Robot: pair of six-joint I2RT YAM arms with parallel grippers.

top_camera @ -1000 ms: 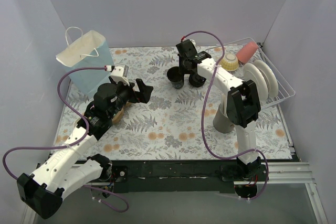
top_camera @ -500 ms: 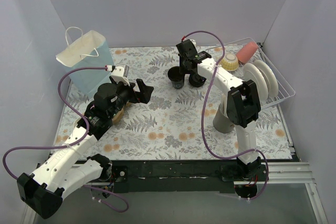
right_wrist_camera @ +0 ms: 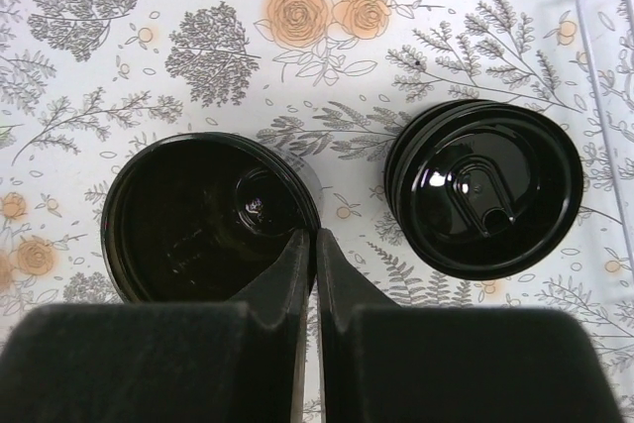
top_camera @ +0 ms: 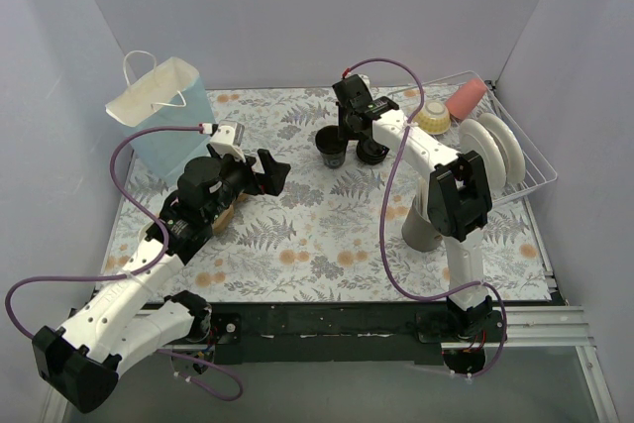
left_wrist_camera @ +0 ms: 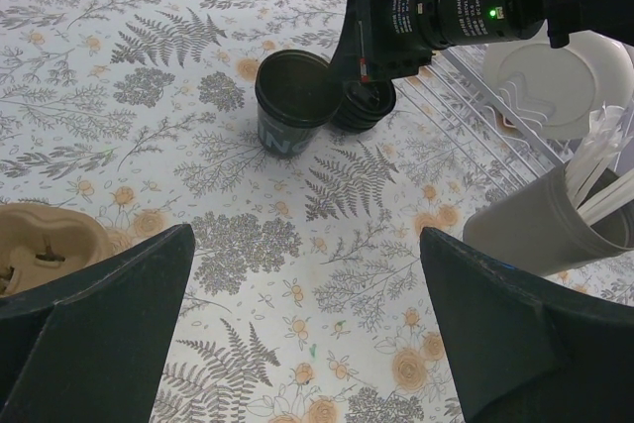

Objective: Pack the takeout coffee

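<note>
A black takeout cup and a stack of black lids stand on the floral table [top_camera: 317, 235], toward twelve o'clock of its middle. The lidless cup [right_wrist_camera: 198, 220] is on one side, and the stack of lids is just beside it at its three o'clock, a sliver of cloth showing between them.

The right claw [right_wrist_camera: 315, 240] comes down from above. Its two fingers are pinched almost together on the lidless cup's rim at the three o'clock side, one finger inside the wall and one outside.

The left claw [left_wrist_camera: 305, 240] hangs off the table at about nine o'clock of the cup and lids, well apart from them. It is spread wide, holds nothing, and points toward them.

A cardboard carrier [left_wrist_camera: 54, 240] lies under the left arm. A pale blue paper bag [top_camera: 163, 121] stands at ten o'clock, a wire rack [top_camera: 525, 170] with plates at two o'clock, and a grey holder [left_wrist_camera: 525, 230] of white utensils at four o'clock.
</note>
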